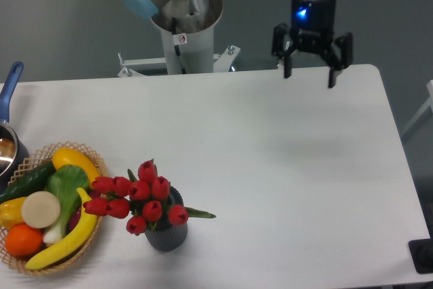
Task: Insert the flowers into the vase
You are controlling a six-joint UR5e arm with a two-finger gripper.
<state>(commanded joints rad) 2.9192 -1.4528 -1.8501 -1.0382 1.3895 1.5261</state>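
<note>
Item: flowers (139, 195), light, soft-stemmed and easily crushed, best taken low on the bunched stems, sitting in the ribbed vase (166, 232) on the desk (284, 167), well below-left of the gripper (310, 72), which is hanging released and empty.

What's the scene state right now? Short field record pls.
flowers: red tulip bunch, standing in the vase
vase: dark ribbed cylinder, upright, near table front edge
gripper, open, empty, raised over far side of table
basket: wicker, left of vase, holds produce
pot: blue-handled, far left edge
task: looks done
</note>
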